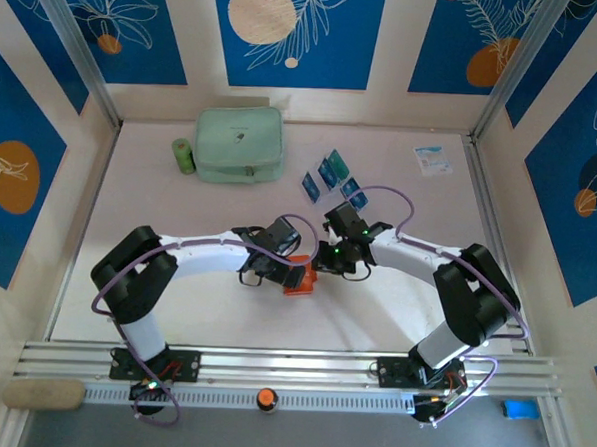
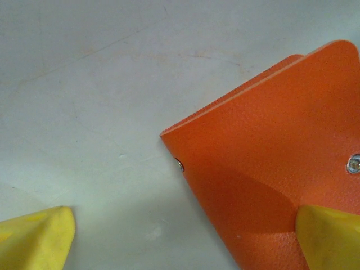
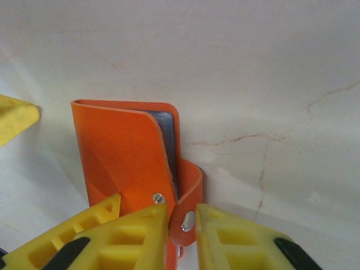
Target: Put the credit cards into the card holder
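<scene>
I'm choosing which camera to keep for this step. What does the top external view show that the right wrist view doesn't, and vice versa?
Top external adds: teal-blue thin rectangular cards lying loose on the pale table, with a mint-green zip pouch and a white-and-blue paper leaflet farther back. Right wrist adds: the snap strap of the small orange leather-like folding wallet between the right gripper's yellow fingers, and grey layered edges inside its fold. Both share: that wallet, the right gripper and the table.
</scene>
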Action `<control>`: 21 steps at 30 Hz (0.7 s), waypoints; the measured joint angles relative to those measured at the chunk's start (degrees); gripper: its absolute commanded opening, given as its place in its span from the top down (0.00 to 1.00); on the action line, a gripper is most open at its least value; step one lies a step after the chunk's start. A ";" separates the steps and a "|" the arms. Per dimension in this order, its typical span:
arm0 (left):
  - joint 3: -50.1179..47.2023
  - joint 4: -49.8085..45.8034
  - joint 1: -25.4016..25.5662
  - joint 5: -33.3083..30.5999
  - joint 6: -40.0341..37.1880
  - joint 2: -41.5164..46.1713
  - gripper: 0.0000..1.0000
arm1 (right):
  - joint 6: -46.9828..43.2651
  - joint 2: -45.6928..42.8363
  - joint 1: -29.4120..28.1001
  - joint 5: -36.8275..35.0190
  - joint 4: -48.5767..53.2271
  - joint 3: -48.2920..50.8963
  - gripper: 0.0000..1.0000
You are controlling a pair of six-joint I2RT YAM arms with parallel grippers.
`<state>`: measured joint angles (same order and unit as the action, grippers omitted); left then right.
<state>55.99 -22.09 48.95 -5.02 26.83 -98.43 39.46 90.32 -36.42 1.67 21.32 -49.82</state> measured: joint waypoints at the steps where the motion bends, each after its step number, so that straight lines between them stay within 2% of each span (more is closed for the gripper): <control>1: 0.00 0.00 0.00 0.00 0.02 0.00 0.00 | -0.17 0.00 0.00 -0.04 0.02 0.00 0.87; 7: 0.00 0.02 0.00 0.00 0.02 0.00 0.00 | -0.48 0.00 0.00 -0.24 0.39 0.00 0.95; 10: 0.00 0.02 0.00 0.00 0.00 0.00 0.00 | -0.50 0.00 0.00 -0.26 0.42 0.00 0.95; 17: 0.00 0.02 0.00 0.00 0.00 0.00 0.00 | -0.55 0.00 0.00 -0.42 0.68 0.00 0.82; 21: 0.00 0.02 -0.02 0.00 0.00 0.00 0.00 | -0.55 0.00 0.00 -0.44 1.05 0.00 0.81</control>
<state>55.99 -22.06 48.93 -5.02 26.83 -98.43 38.92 90.32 -36.42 1.23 22.37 -49.82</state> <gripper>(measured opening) 0.998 0.188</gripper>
